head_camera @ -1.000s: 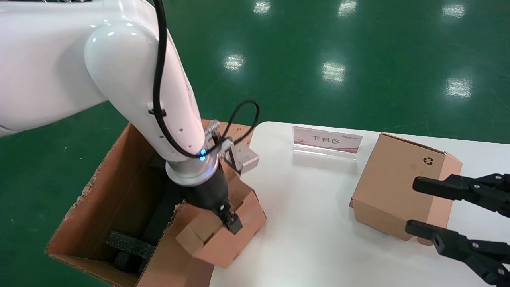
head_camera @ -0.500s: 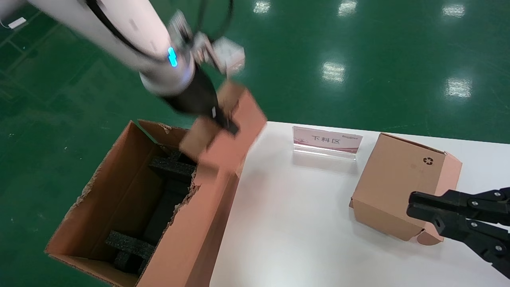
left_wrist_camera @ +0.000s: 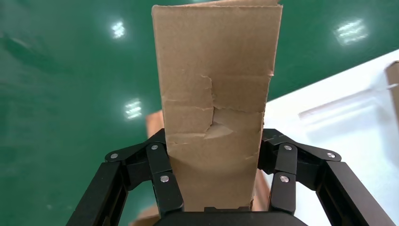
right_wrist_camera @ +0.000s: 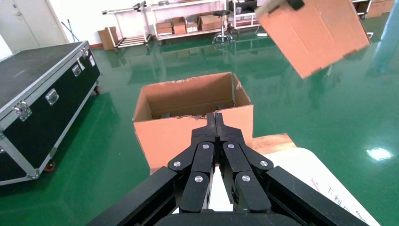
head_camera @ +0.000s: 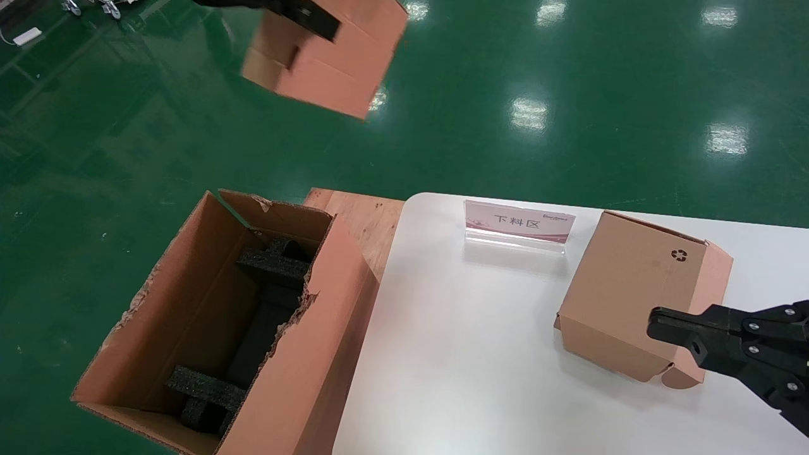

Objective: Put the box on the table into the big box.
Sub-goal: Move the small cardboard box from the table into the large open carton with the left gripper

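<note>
The box [head_camera: 328, 54] hung high in the air at the top of the head view, tilted, over the green floor [head_camera: 569, 126] and well clear of both the table [head_camera: 480, 354] and the big box [head_camera: 208, 328]. The left claw [left_wrist_camera: 214, 155] had it — in the left wrist view its two black fingers [left_wrist_camera: 157, 174] pressed against opposite side faces of the cardboard, so the claw was closed only as far as the box's width allowed. The face turned toward that camera was creased and slightly torn near its middle. In the head view only the tip of the left claw showed, dark against the top of the box at the frame's upper edge.

The big box stood on a wooden board just beside the table's left edge, open at the top, its rim ragged and torn, with black foam blocks [head_camera: 272, 265] lying inside. A strip of wooden board [head_camera: 366, 218] showed between its far corner and the table.

On the white table sat a second small box [head_camera: 632, 297] with a black recycling mark, toward the right side, and behind it a clear sign stand [head_camera: 518, 224] with a pink-edged label. The right claw [head_camera: 657, 322] was held low at the right edge of the table, just in front of that marked box — its fingers pressed fully together, gripping nothing, as the right wrist view showed plainly. That same view also took in a black case [right_wrist_camera: 37, 94] on the floor, well apart from the big box.
</note>
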Tool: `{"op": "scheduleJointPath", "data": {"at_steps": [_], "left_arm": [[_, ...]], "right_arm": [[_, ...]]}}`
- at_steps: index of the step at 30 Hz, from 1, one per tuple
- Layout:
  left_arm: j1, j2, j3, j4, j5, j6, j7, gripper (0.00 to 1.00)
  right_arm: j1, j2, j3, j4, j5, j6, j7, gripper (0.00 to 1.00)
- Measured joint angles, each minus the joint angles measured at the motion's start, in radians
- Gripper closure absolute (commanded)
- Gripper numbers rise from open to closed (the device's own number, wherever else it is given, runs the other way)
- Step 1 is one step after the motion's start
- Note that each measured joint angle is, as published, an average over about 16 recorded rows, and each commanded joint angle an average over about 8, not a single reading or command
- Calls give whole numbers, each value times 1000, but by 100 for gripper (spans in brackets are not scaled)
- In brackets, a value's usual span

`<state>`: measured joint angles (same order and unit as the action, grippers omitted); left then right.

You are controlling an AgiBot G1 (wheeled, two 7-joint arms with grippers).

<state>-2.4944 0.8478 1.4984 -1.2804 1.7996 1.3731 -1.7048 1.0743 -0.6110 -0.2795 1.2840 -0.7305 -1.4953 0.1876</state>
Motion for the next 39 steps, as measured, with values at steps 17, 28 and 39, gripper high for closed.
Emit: {"op": "scheduleJointPath", "data": {"at_steps": [17, 28, 39], "left_arm": [[-146, -43, 159, 62, -113, 220, 154, 100], [-186, -41, 330, 113, -231, 314, 91, 100], [-202, -12, 544, 161, -419, 348, -14, 100]], "right_arm": [[0, 0, 0, 0, 0, 0, 0, 0], [0, 0, 0, 0, 0, 0, 0, 0], [0, 0, 0, 0, 0, 0, 0, 0]]}}
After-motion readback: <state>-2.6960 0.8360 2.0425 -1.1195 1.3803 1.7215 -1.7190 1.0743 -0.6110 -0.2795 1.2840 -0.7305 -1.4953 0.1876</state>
